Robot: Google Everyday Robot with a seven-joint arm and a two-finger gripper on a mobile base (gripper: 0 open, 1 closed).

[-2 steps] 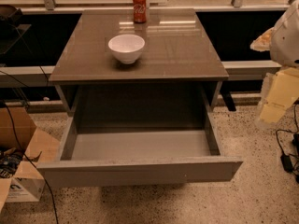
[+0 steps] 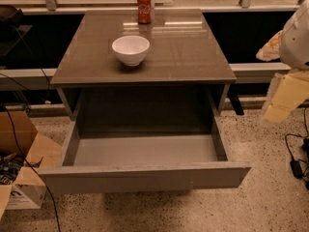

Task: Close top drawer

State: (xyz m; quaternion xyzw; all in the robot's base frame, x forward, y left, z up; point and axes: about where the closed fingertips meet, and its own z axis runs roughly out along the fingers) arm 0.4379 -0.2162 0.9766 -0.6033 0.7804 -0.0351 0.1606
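The top drawer (image 2: 145, 177) is pulled far out from under the brown tabletop (image 2: 183, 52). It is a wide, deep grey box with a plain, handle-less front panel, and its inside (image 2: 145, 149) is empty. My gripper (image 2: 282, 100), a cream-coloured part under the white arm, hangs at the right edge of the view. It is right of the drawer's right side, above the floor, and touches nothing.
A white bowl (image 2: 130, 50) and a red soda can (image 2: 144, 7) stand on the tabletop. An open cardboard box (image 2: 24, 178) sits on the floor left of the drawer. Cables (image 2: 295, 166) lie on the floor at the right. A ledge with window posts runs behind the table.
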